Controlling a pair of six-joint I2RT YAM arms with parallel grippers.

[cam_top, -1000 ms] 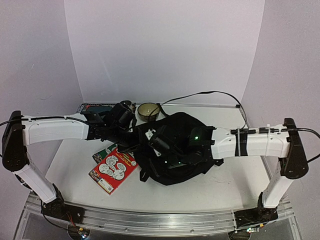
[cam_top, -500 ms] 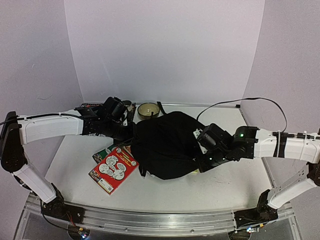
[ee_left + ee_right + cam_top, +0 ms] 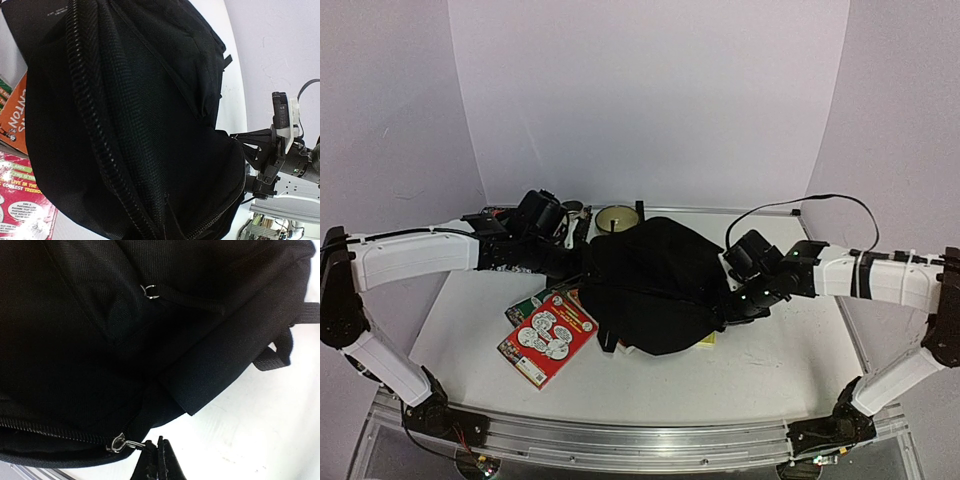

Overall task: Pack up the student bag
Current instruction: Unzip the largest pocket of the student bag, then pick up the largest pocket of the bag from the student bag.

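The rounded black student bag (image 3: 655,285) slumps mid-frame on the table (image 3: 780,370), its contents hidden, a bowl (image 3: 616,218) just above it, while the right gripper (image 3: 156,452) pinches a metal zip pull (image 3: 120,443) at the bag's lower edge and the left gripper (image 3: 584,262) is closed at its left edge, hold unseen.

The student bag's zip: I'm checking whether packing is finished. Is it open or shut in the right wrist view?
Seemingly open along the stretch shown: the zip's edges stand apart behind the slider. Beyond that, cannot tell.
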